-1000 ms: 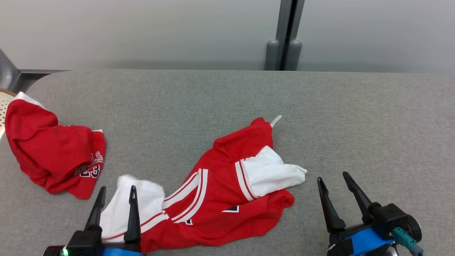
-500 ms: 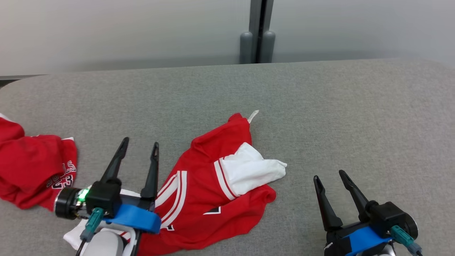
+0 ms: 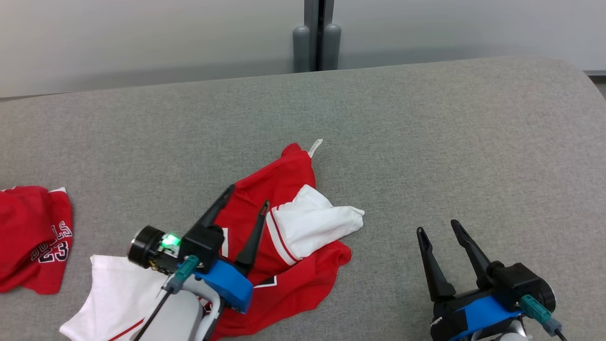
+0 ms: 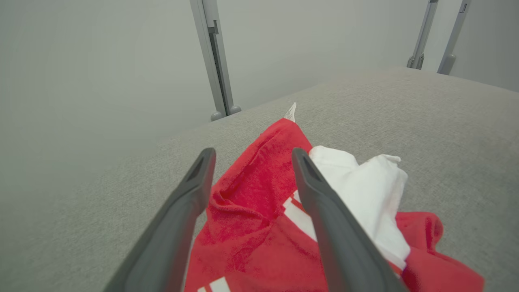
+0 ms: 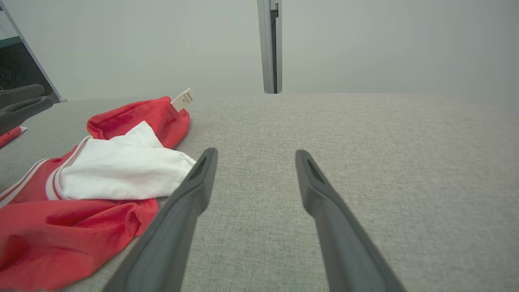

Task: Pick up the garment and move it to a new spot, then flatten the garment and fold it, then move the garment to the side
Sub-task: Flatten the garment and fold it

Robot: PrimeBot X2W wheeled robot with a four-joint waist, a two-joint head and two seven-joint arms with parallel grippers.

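We read "BULLS 23" on the red shirt (image 3: 28, 227) at left. Our crumpled red garment (image 3: 284, 175), white-sleeved, lies mid-worktop (image 3: 426, 142), its tag (image 3: 315, 146) unreadable. Over it the left gripper (image 3: 249, 194) gapes; the right gripper (image 3: 436, 226), jaws apart, sits beside.

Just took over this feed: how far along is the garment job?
Done: nothing visibly; the red-and-white jersey lies crumpled on the grey table. In hand: the left gripper hangs open over the jersey, gripping nothing; the right gripper sits open over bare table. Remaining: pick up, move, flatten, fold, set aside.
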